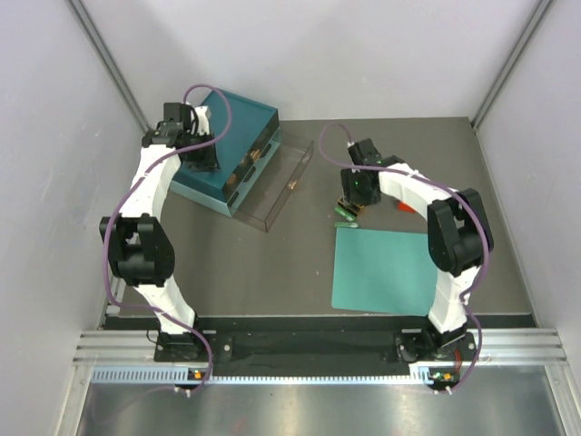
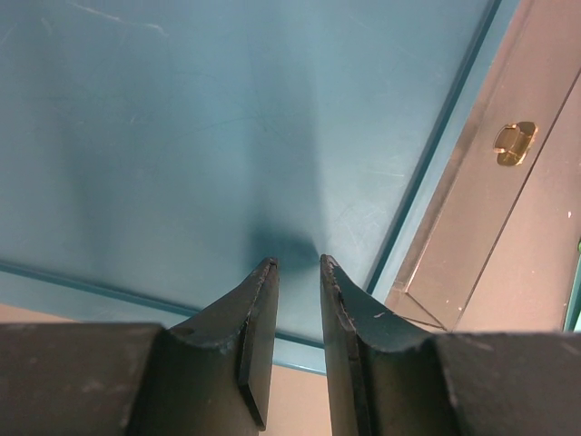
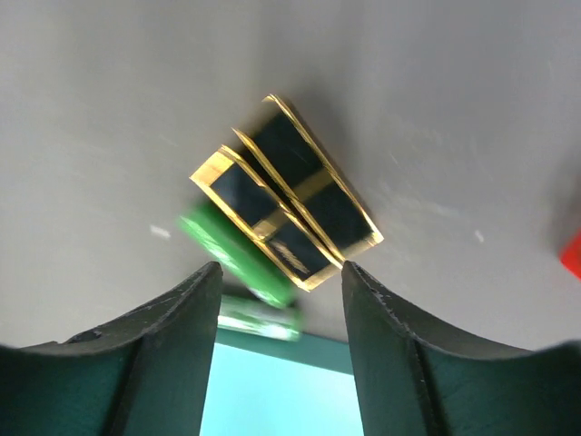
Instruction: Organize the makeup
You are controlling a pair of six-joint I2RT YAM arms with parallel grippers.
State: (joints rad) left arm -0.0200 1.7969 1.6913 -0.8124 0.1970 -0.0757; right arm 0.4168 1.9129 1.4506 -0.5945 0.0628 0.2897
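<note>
The left arm reaches to the far left, where a teal box [image 1: 241, 118] stands on the grey surface [image 1: 272, 263]. The left fingers [image 2: 259, 300] hang just over the flat teal top of the box. They are almost together, with only a thin gap between them, and nothing is in this gap. To the right of the box its clear drawer is pulled out, and a small gold latch [image 2: 515, 143] sits on the drawer. Some tan-brown things show along the right edge of the box, but they are too small to tell what they are.

The right arm bends toward the middle of the surface. The right fingers [image 3: 195, 300] are spread wide and grip nothing. Just beyond them lies the palette [image 3: 290, 195], made of dark panels with gold edges that lean on each other; how many panels there are I cannot tell. The green tube [image 3: 238, 257] touches the near left side of the palette. A second green piece lies closer to the fingers, but it is blurred.

The teal mat [image 1: 381, 268] lies flat just near of these things. The red cube [image 3: 572, 254] is to the right of the palette, apart from it.
</note>
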